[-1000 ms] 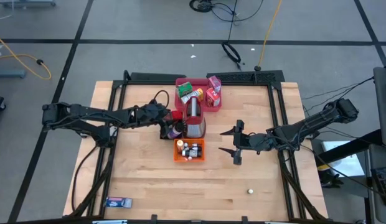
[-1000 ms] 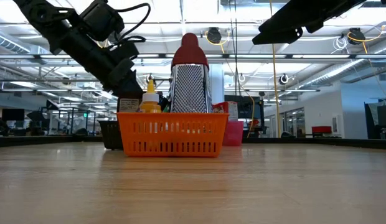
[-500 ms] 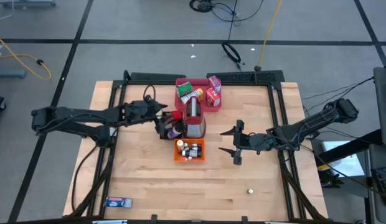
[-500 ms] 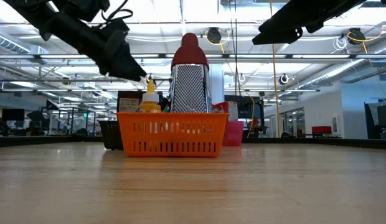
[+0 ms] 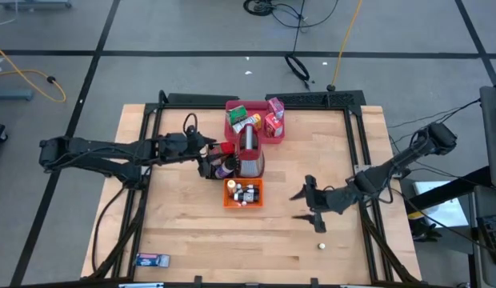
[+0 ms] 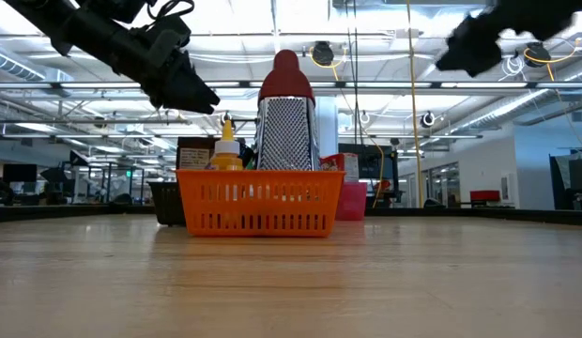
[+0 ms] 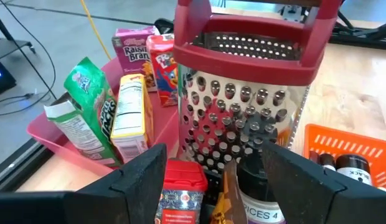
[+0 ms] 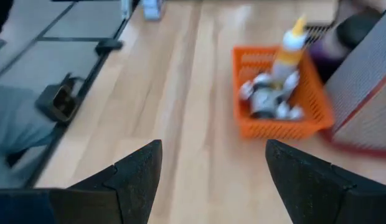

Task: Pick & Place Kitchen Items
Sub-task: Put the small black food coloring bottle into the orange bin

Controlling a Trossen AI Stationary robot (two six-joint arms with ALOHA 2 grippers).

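- Two claws show, both spread wide and holding nothing: the left claw [image 5: 202, 149] hovers left of the grater [image 5: 249, 152], the right claw [image 5: 310, 206] hangs over bare desk [image 5: 184, 224] right of the orange basket [image 5: 243, 193].
- Several cartons [image 7: 134, 112] stand in the pink tray [image 5: 232, 124] at the far side; their lower halves show inside its wall.
- One red-capped jar [image 7: 178, 193] and a dark bottle [image 7: 261, 202] sit just below the left claw, cut off by the picture's edge.
- Tiny bottles [image 8: 268, 99] in the orange basket look blurred.
- One small white thing [image 5: 321, 246] lies near the desk's near right; what it is cannot be told.
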